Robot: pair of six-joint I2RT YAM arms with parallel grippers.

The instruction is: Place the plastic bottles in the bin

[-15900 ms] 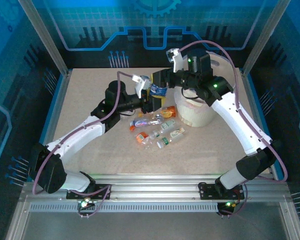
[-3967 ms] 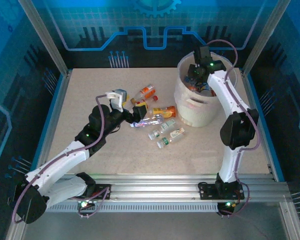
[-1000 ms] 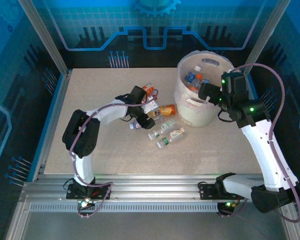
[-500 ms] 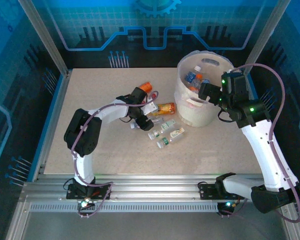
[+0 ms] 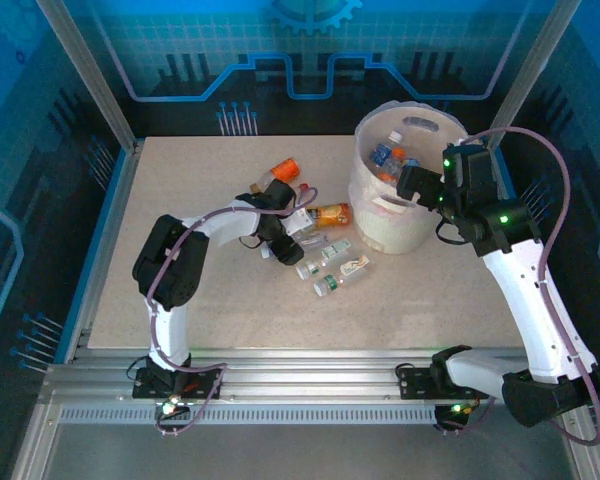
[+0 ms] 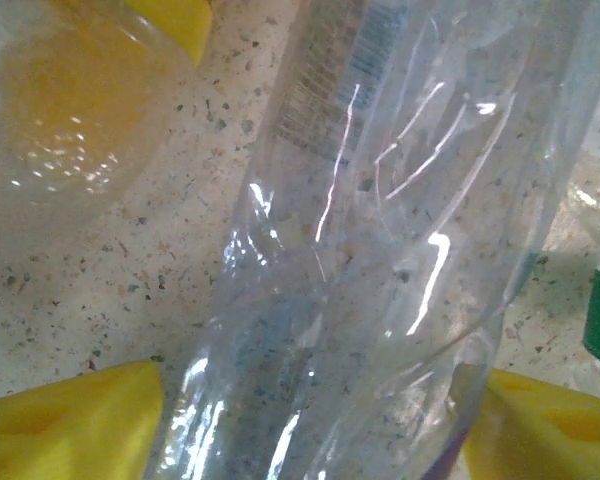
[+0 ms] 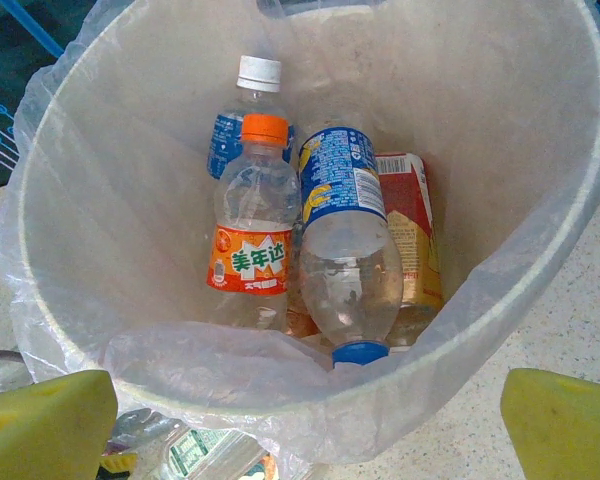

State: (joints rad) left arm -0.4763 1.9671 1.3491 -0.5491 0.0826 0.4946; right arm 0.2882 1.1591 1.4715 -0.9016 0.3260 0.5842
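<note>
Bottles (image 5: 325, 262) lie loose beside the bin (image 5: 380, 228), left gripper (image 6: 315, 425) straddling a clear bottle (image 6: 380, 250), clamp unclear; right gripper (image 7: 310, 420) gapes wide over the bin, more bottles (image 7: 345, 230) inside.

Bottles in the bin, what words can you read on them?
"美年达": on the orange label of the orange-capped bottle.
Blue-capped bottle: label print too blurred to read.
White-capped bottle: label too blurred.
Red-label bottle: print too small to read.
</note>
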